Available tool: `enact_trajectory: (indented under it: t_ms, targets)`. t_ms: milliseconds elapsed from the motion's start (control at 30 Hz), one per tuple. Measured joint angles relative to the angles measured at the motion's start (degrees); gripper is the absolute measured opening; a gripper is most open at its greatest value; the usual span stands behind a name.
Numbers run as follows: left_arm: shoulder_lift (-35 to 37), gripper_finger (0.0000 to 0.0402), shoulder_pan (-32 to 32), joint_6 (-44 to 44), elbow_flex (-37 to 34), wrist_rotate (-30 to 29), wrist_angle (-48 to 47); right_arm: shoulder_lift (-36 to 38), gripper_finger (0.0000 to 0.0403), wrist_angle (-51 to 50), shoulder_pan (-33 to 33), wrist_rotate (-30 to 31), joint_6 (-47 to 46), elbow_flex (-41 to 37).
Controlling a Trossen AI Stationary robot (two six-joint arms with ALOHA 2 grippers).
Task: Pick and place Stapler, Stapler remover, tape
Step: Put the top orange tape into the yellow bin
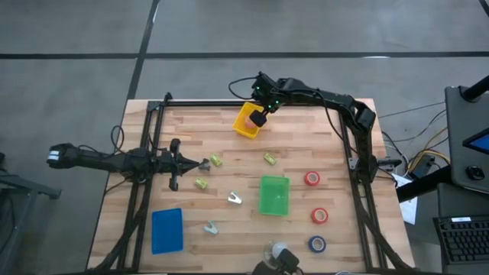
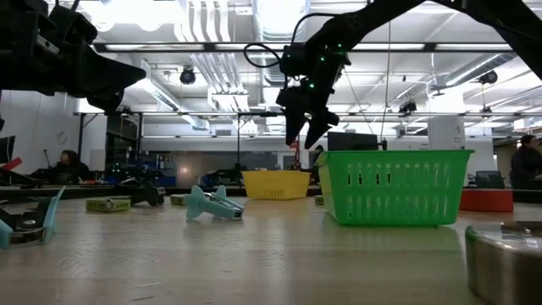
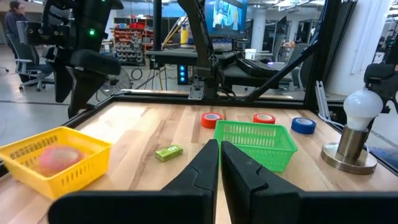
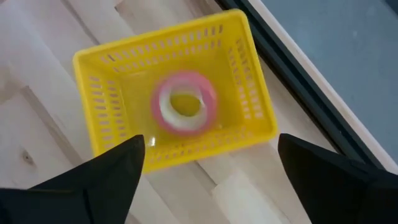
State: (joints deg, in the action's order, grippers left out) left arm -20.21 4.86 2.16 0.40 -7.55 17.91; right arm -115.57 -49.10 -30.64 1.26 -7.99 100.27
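Yellow bin (image 4: 99, 74) holds one red tape roll (image 4: 184, 102), slightly blurred; right fingers (image 4: 112, 174) apart above, left fingers (image 3: 199, 168) together

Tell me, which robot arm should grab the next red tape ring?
Probably the right. Its open right gripper hangs over the yellow plastic basket, which already holds one red tape roll. The two red tape rings lie on its side; the shut left gripper sits farther off.
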Motion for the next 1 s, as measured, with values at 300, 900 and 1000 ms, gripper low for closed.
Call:
enact_trajectory:
  t_ms: [300, 900, 1000]
  targets:
    - [-0.01, 0.0023, 0.01, 0.0, 0.01, 0.0, -0.02, 2.04, 0.0368, -5.7, 1.91, 0.18, 1.35, -0.04]
    - [-0.11, 0.0023, 0.0, 0.02, 0.0, 0.0, -0.59, 25.06, 0.0368, -22.34, 17.05, 4.91, -16.53, -25.6]
    - [-0.09, 0.0023, 0.01, 0.0, 0.01, 0.0, -0.63, 30.57, 0.0368, -20.21, 19.56, 4.93, -21.44, -33.3]
